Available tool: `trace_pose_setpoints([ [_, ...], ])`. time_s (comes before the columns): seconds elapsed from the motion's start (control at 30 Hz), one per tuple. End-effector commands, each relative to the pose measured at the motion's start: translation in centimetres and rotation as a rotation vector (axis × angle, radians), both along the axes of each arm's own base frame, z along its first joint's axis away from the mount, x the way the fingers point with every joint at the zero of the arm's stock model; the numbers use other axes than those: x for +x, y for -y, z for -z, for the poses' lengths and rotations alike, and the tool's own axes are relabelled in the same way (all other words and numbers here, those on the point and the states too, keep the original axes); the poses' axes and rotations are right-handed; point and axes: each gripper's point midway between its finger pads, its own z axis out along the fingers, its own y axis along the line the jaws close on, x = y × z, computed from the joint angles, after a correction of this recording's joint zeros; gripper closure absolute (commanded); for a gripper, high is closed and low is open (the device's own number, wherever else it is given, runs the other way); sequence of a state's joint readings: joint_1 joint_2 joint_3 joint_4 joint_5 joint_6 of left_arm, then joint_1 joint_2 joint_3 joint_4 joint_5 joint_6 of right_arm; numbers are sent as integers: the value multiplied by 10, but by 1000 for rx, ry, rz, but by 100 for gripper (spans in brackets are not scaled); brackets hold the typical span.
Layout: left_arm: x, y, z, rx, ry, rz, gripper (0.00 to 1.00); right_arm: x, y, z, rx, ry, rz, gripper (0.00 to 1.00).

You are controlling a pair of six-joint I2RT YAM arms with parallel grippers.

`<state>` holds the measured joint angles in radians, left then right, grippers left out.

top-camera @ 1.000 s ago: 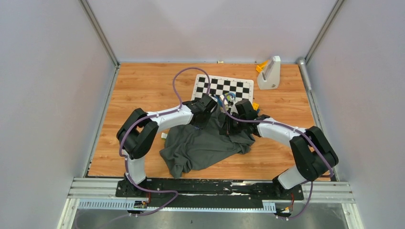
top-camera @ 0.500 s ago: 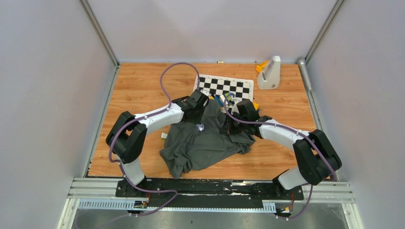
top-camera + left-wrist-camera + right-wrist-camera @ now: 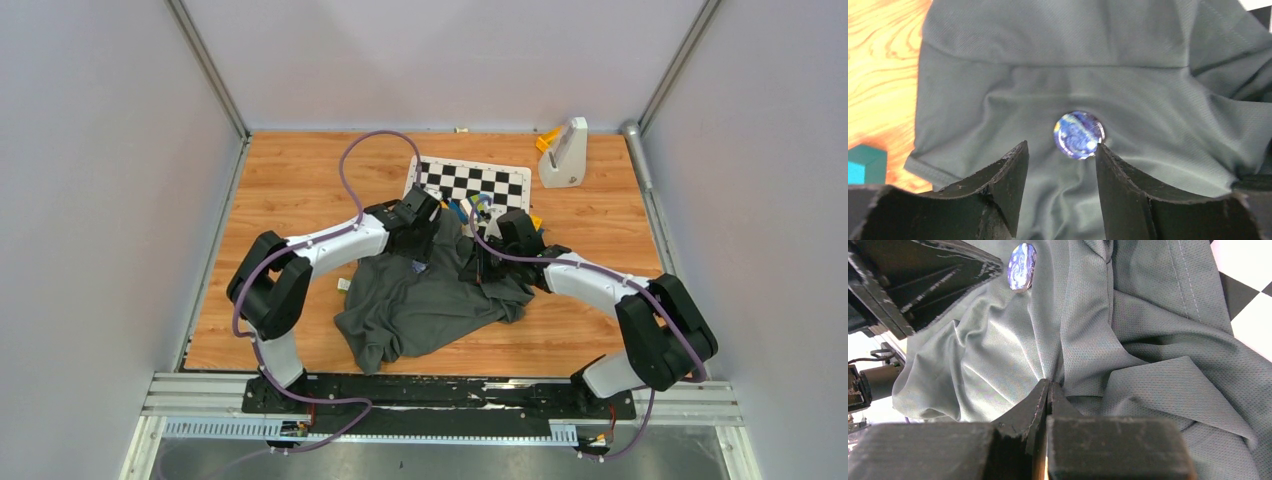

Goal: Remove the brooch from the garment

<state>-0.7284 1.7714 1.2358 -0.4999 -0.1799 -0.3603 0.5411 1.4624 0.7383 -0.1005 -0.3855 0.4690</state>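
The dark grey garment (image 3: 430,305) lies crumpled between the arms; it also shows in the left wrist view (image 3: 1048,65) and the right wrist view (image 3: 1158,365). A round, shiny blue-and-white brooch (image 3: 1079,134) sits on it and shows in the right wrist view (image 3: 1021,260) too. My left gripper (image 3: 1060,150) is open just short of the brooch, and its right fingertip (image 3: 1100,152) is near the brooch's rim. In the top view the left gripper (image 3: 420,248) partly hides the brooch. My right gripper (image 3: 1049,385) is shut on a fold of the garment, right of the brooch, and also shows from above (image 3: 478,268).
A black-and-white chequered board (image 3: 470,182) lies behind the garment, partly under it. A white stand with an orange part (image 3: 565,152) is at the back right. Small colourful items (image 3: 478,207) sit by the board. A teal block (image 3: 865,162) lies on the wood left of the garment.
My left gripper drew back to the left, uncovering the brooch, then came back down over it. My right gripper kept its hold on the fabric and barely moved.
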Motion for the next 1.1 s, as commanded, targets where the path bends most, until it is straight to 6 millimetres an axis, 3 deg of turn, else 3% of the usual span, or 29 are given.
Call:
trace_pose_setpoints([
  [0.0, 2, 28, -3, -16, 1, 59, 39, 4, -8, -20, 50, 72, -22, 100],
  [0.27, -6, 34, 24, 24, -53, 85, 37, 5, -6, -20, 47, 75, -11, 100],
  [0.5, -10, 17, 34, 101, -59, 66, 37, 6, -5, -19, 40, 70, -6, 100],
  [0.8, 2, -12, 13, 171, 22, -9, 65, 6, -4, -19, 36, 72, -2, 100],
  [1.07, 4, -21, 5, 141, 27, -30, 82, 5, -5, -18, 38, 67, -7, 100],
])
